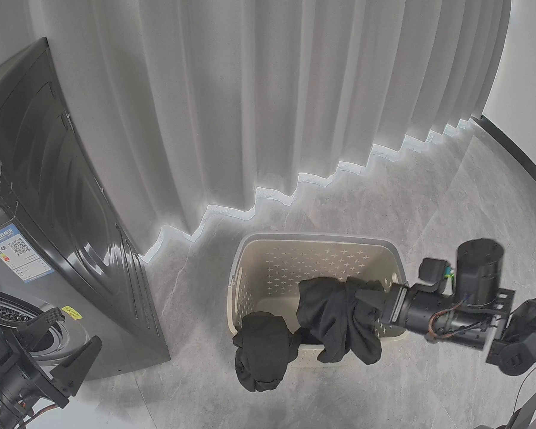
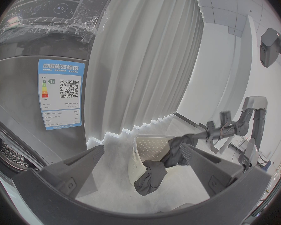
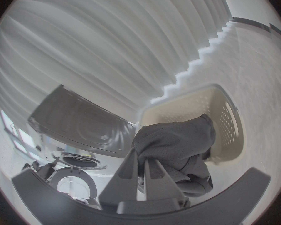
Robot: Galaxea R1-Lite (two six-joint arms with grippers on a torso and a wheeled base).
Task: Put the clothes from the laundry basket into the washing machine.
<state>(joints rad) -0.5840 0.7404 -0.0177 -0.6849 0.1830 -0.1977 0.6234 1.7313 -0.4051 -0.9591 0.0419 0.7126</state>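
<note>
Between the closed jaws of the right gripper (image 3: 141,161), a dark garment (image 1: 333,317) is clamped for transfer, laundry basket (image 1: 315,242) beneath; left gripper (image 1: 77,329) jaws are held apart, empty.

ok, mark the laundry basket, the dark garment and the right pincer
laundry basket (image 1: 315,238): head view, far rim.
dark garment (image 1: 333,314): head view, bunched middle.
right pincer (image 3: 141,157): right wrist view, between its fingertips.

We see a cream basket (image 1: 315,242) pricked with rows of small cross-shaped holes, near-black clothes (image 1: 333,314), and a glossy dark grey washing machine (image 1: 59,198) bearing a blue-and-white label (image 2: 61,94) with green-to-red bars. The curtain (image 1: 280,78) is plain white; the floor (image 1: 399,198) is pale grey, faintly marbled.
</note>
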